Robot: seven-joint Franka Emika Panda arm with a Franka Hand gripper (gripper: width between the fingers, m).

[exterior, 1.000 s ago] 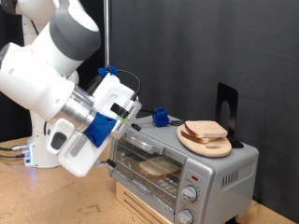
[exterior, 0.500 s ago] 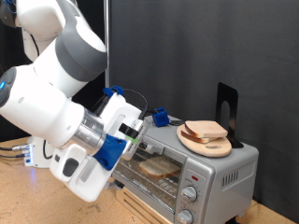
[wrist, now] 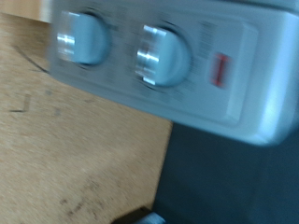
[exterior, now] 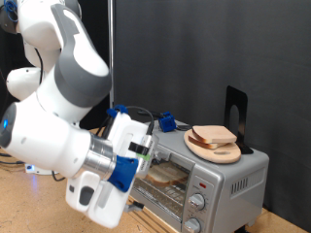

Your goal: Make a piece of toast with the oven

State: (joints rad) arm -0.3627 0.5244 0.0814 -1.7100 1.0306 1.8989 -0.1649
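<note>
The arm is bending low over the table [exterior: 39, 209], its end effector [exterior: 146, 153] hanging before the oven [exterior: 209, 180]; it is fully open. The piece of toast [exterior: 167, 174] is lying inside, just beside it.

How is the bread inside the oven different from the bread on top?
The bread inside lies flat on the rack of the oven, behind glass. The bread on top sits on a round wooden board, out in the open. Both are pale tan slices with darker crusts.
</note>
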